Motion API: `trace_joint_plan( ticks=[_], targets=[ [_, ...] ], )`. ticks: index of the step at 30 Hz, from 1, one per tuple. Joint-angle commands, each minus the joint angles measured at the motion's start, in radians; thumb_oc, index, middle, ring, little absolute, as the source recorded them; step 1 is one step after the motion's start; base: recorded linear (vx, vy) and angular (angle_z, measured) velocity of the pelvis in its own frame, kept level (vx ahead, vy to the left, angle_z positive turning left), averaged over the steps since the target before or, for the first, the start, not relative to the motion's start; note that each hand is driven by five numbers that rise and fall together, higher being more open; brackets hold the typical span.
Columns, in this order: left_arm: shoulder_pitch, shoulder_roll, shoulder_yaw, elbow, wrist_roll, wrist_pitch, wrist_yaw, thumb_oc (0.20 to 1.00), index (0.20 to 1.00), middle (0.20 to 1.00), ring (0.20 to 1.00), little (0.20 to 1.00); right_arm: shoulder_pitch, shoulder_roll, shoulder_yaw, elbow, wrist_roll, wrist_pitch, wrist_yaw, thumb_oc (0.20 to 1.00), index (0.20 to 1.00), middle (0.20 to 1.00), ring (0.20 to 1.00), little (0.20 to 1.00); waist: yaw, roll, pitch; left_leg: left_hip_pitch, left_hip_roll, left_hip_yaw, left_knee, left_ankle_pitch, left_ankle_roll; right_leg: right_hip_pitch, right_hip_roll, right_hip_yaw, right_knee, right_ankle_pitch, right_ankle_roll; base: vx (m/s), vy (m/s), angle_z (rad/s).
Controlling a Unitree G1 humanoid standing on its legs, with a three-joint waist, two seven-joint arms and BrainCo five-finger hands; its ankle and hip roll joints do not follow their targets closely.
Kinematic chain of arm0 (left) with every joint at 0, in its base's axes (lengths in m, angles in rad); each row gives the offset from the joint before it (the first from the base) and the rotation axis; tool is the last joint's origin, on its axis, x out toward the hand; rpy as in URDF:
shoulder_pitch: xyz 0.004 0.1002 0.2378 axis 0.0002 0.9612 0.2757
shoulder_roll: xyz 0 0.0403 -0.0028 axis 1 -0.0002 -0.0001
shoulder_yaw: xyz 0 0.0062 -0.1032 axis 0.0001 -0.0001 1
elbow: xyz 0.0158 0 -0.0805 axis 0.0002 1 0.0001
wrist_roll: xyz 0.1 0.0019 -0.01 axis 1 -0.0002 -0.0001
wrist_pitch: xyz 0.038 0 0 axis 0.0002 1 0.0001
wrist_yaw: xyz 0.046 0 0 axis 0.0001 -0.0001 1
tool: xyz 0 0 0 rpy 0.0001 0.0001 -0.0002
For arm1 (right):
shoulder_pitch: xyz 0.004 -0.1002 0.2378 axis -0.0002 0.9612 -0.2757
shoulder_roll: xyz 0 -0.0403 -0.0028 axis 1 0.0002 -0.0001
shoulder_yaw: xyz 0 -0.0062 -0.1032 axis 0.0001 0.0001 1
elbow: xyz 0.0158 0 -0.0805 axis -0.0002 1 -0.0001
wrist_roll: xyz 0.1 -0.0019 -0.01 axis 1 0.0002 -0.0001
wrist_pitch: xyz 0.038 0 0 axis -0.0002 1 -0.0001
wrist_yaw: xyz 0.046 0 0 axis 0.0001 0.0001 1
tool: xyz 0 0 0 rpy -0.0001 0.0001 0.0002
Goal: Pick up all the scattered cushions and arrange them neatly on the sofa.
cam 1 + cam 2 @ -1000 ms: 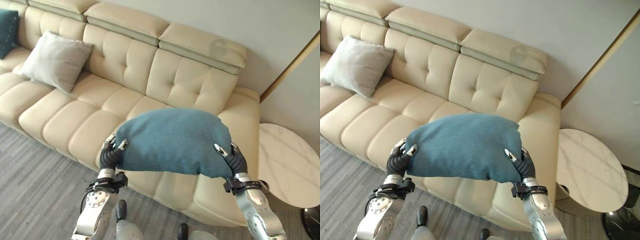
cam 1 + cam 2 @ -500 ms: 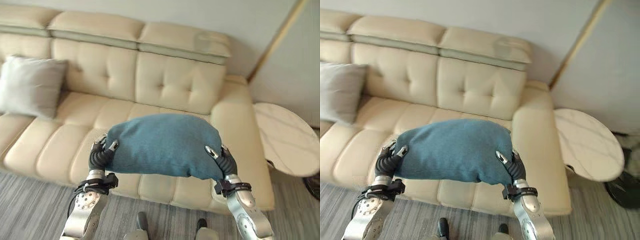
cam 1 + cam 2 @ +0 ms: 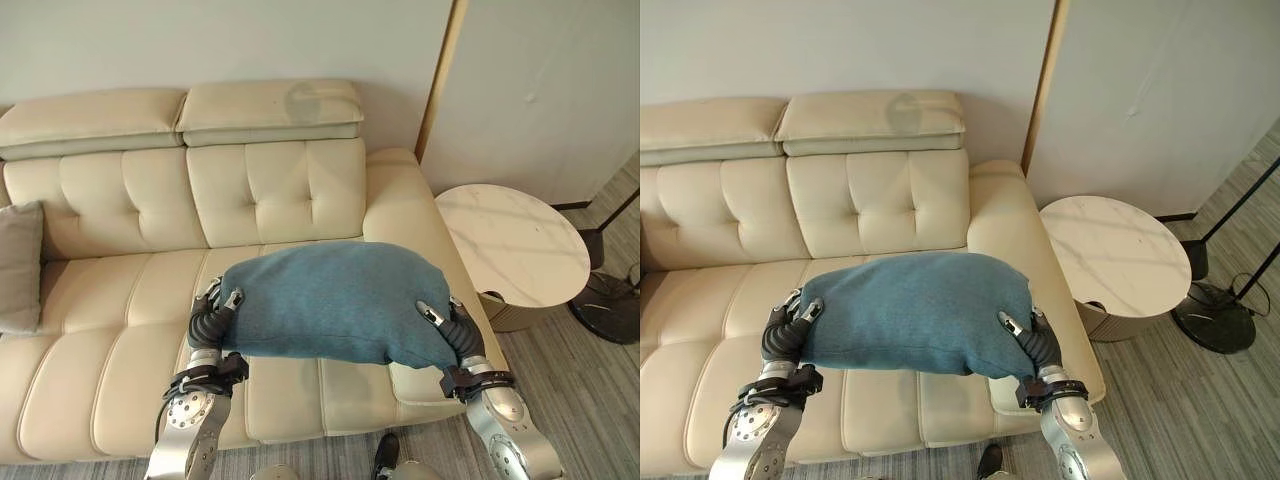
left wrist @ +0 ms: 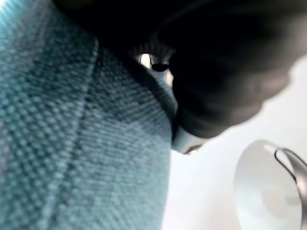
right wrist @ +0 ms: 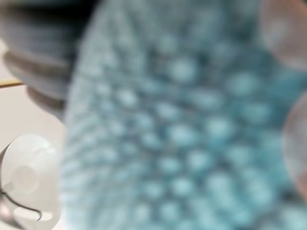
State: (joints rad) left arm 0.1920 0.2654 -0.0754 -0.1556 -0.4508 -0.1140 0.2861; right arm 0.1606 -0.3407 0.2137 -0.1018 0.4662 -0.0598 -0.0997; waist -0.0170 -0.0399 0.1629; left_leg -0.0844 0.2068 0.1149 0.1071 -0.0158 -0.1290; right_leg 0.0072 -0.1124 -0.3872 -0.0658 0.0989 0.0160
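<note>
A cream sofa (image 3: pixel 150 250) stood against the wall, its tufted back and padded headrests running across the far side and its seat reaching toward the robot. On that seat, at the far left end, a grey cushion (image 3: pixel 18 265) leaned against the backrest, partly cut off by the edge of the view. To the right of the sofa arm stood a round side table (image 3: pixel 520 245) with a pale marbled top, and just beyond it the dark round base of a floor lamp (image 3: pixel 607 305) rested on the grey striped floor.

A blue cushion (image 3: pixel 335 300) was held up in the air between both hands, over the right part of the seat and not touching it. It lay broad side up, slightly bulged in the middle. The left hand (image 3: pixel 210 318) clamped its left edge, fingertips hooked over the top of the fabric. The right hand (image 3: pixel 452 332) gripped the right edge the same way, silver-tipped fingers curled over the upper face while the ribbed wrist cover sat below. In the left wrist view the knitted blue weave pressed close against the dark hand cover
</note>
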Motion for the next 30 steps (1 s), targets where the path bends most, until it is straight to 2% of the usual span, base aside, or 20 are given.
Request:
trace_joint_plan(
  ticks=[1,4,7,13,17,21,24,26,28,29,30],
  targets=[
    [-0.038,0.03,0.009,-0.126,0.022,-0.112,-0.005,0.2,0.2,0.2,0.2,0.2,-0.075,0.04,0.003,-0.099,0.023,-0.101,0.031,0.2,0.2,0.2,0.2,0.2,0.01,-0.013,-0.024,0.05,-0.018,-0.006,-0.081,0.024,0.022,0.033,-0.045,0.008,0.043,-0.133,0.098,0.1,0.134,-0.45],
    [-0.014,0.03,0.0,-0.131,0.031,-0.107,-0.017,0.2,0.2,0.2,0.2,0.2,-0.049,0.041,-0.004,-0.102,0.014,-0.096,0.035,0.2,0.2,0.2,0.2,0.2,0.005,0.003,-0.034,0.08,-0.033,0.003,-0.143,0.028,0.024,0.056,-0.048,0.019,0.033,-0.132,0.102,0.14,0.165,-0.23],
    [-0.005,0.044,-0.004,-0.131,0.045,-0.097,-0.029,0.2,0.2,0.2,0.2,0.2,-0.037,0.051,-0.003,-0.1,0.011,-0.089,0.04,0.2,0.2,0.2,0.2,0.2,0.003,0.004,-0.045,0.116,-0.059,0.008,-0.172,0.021,0.033,0.059,-0.057,0.036,0.026,-0.123,0.113,0.12,0.159,0.02],
    [-0.031,0.075,-0.015,-0.103,0.078,-0.093,-0.022,0.2,0.2,0.2,0.2,0.2,-0.073,0.071,0.023,-0.071,-0.017,-0.083,0.029,0.2,0.2,0.2,0.2,0.2,0.017,-0.015,-0.036,0.144,-0.082,0.041,-0.171,-0.005,0.057,0.056,-0.076,0.068,0.017,-0.106,0.132,0.06,0.077,-0.08],
    [-0.158,0.099,-0.048,-0.052,0.139,-0.103,0.032,0.2,0.2,0.2,0.2,0.2,-0.216,0.082,0.069,-0.032,-0.068,-0.099,-0.02,0.2,0.2,0.2,0.2,0.2,0.027,-0.024,-0.02,0.125,-0.092,0.043,-0.156,-0.016,0.065,0.036,-0.084,0.077,0.017,-0.098,0.14,0.0,0.034,-0.01],
    [-0.541,0.129,-0.138,0.061,0.226,-0.149,0.178,0.2,0.2,0.2,0.2,0.2,-0.555,0.091,0.151,0.048,-0.123,-0.13,-0.14,0.2,0.2,0.2,0.2,0.2,0.031,-0.029,0.08,-0.047,-0.085,0.033,-0.065,-0.021,0.064,-0.119,-0.105,0.097,0.068,-0.082,0.138,-0.31,-0.018,-0.02],
    [-0.878,0.183,-0.222,0.209,0.281,-0.177,0.282,0.2,0.2,0.2,0.2,0.2,-0.845,0.092,0.203,0.155,-0.151,-0.162,-0.231,0.2,0.2,0.2,0.2,0.2,0.032,-0.029,0.136,-0.225,-0.091,0.021,0.023,-0.017,0.059,-0.281,-0.124,0.105,0.139,-0.066,0.131,-0.32,-0.007,-0.04],
    [-1.025,0.206,-0.246,0.307,0.314,-0.181,0.333,0.2,0.2,0.2,0.2,0.2,-0.994,0.084,0.204,0.223,-0.177,-0.179,-0.29,0.2,0.2,0.2,0.2,0.2,0.033,-0.026,0.149,-0.317,-0.096,0.013,0.059,-0.013,0.058,-0.37,-0.134,0.106,0.173,-0.061,0.129,-0.17,0.004,0.0],
    [-1.068,0.214,-0.246,0.337,0.333,-0.18,0.353,0.2,0.2,0.2,0.2,0.2,-1.049,0.082,0.199,0.242,-0.193,-0.181,-0.309,0.2,0.2,0.2,0.2,0.2,0.036,-0.026,0.151,-0.361,-0.095,0.007,0.078,-0.012,0.058,-0.409,-0.14,0.104,0.19,-0.061,0.128,-0.03,-0.012,0.1],
    [-1.103,0.217,-0.257,0.357,0.346,-0.178,0.37,0.2,0.2,0.2,0.2,0.2,-1.095,0.081,0.201,0.262,-0.211,-0.189,-0.328,0.2,0.2,0.2,0.2,0.2,0.038,-0.023,0.15,-0.376,-0.089,-0.004,0.083,-0.035,0.048,-0.425,-0.137,0.111,0.199,-0.081,0.137,0.0,-0.031,0.1],
    [-1.184,0.239,-0.276,0.43,0.381,-0.165,0.399,0.2,0.2,0.2,0.2,0.2,-1.197,0.066,0.203,0.341,-0.214,-0.203,-0.362,0.2,0.2,0.2,0.2,0.2,0.045,-0.023,0.166,-0.451,-0.084,-0.015,0.114,-0.033,0.043,-0.495,-0.145,0.113,0.225,-0.08,0.139,0.0,-0.031,0.06]
  ],
)
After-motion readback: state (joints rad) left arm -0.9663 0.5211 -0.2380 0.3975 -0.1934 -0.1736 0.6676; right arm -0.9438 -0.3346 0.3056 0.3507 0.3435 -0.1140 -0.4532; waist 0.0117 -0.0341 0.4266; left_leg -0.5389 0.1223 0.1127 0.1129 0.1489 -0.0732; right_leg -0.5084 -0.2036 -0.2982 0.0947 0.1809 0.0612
